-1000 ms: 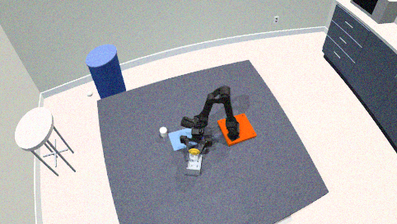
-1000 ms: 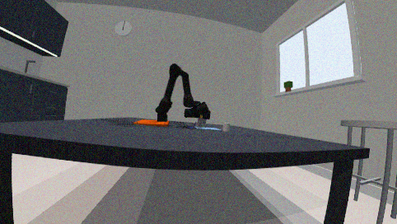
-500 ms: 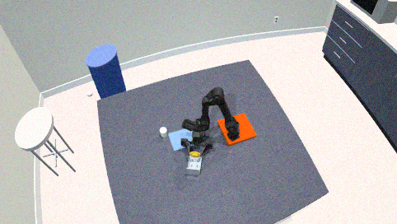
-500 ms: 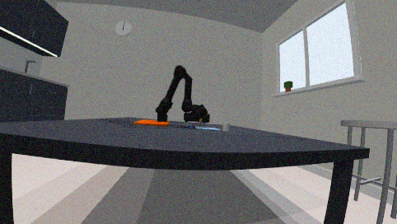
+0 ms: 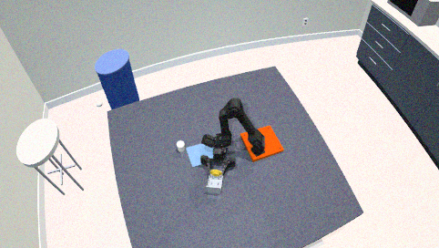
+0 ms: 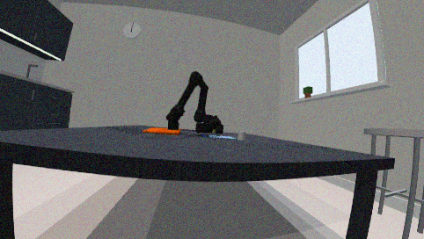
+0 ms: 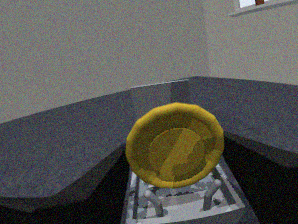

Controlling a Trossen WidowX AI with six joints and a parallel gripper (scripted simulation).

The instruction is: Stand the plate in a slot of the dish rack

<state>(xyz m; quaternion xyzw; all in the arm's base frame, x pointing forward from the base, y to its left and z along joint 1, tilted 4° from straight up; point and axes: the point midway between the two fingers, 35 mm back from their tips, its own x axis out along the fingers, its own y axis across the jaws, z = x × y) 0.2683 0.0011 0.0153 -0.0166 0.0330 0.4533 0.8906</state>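
Tool [image 5: 216, 170] is clamped on the yellow plate [image 7: 174, 144], fingers held apart by its rim. In the wrist view the plate stands nearly upright, face toward the camera, its lower edge right over the near end of the dish rack [image 7: 182, 201]; can't tell if it is touching the rails yet. From the top, the rack [image 5: 214, 183] sits just past the tool, with a light blue mat [image 5: 199, 154] beside the rack on the arm's side, a small white cup [image 5: 180, 146] a little beyond the mat, and an orange pad [image 5: 269, 139] well apart from the rack under the arm's base, all on the dark bench [image 5: 291, 191].

Handling guess: the plate looks rigid, thin, light and smooth, so likely slippery and prone to pivot in a rim pinch. Best hold is the rim edge, opposite the side entering the slot. Probably needs lowering between the rails before release.
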